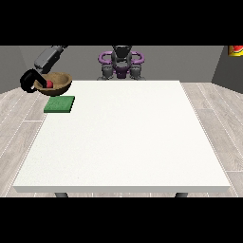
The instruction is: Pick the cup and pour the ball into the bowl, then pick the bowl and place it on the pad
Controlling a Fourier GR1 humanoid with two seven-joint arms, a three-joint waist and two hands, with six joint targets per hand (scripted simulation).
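A brown bowl (56, 83) hangs in the air past the table's far left corner, above and slightly behind the green pad (60, 104). A red ball (49, 84) lies inside the bowl. The black hand at the view's left (29, 80) is curled round the bowl's left rim, with its grey arm (47, 58) reaching down from above. The pad lies flat on the white table (123, 142) near its far left corner. The cup shows partly at the top right corner, and no hand shows at the view's right.
The robot's torso (121, 61) stands behind the table's far edge. The red and yellow cup (236, 50) sits at the top right corner of the view. Wooden floor surrounds the table.
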